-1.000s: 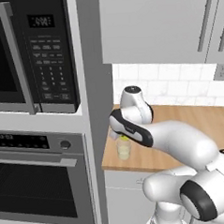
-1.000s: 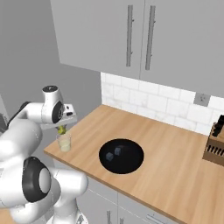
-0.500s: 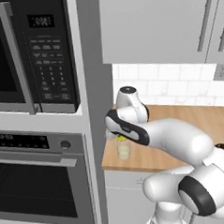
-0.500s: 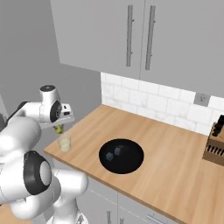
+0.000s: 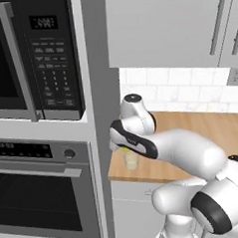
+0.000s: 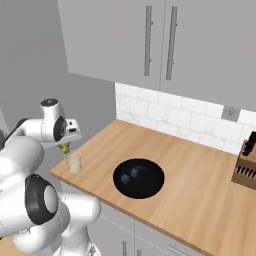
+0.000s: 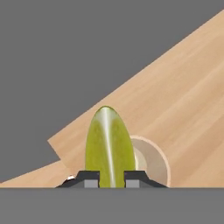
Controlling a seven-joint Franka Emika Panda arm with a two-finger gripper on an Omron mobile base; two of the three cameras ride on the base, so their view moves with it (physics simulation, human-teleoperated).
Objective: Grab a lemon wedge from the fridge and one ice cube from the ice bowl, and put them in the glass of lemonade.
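The gripper (image 7: 109,178) is clamped on the lemon wedge (image 7: 109,146), with the glass of lemonade (image 6: 73,162) just below it on the wooden counter (image 6: 190,175).

Arm's folded in pretty tight — upper links sweep from the base twd the counter's left corner, wrist bent so the hand faces down. Gripper (image 7: 109,178) is clamped on the lemon wedge (image 7: 109,146), one finger (image 7: 89,178) each side of it, wedge sticking out past the tips. From the right base cam the gripper (image 6: 65,146) hangs low under the wrist — wedge (image 6: 65,148) pinched at the bottom.
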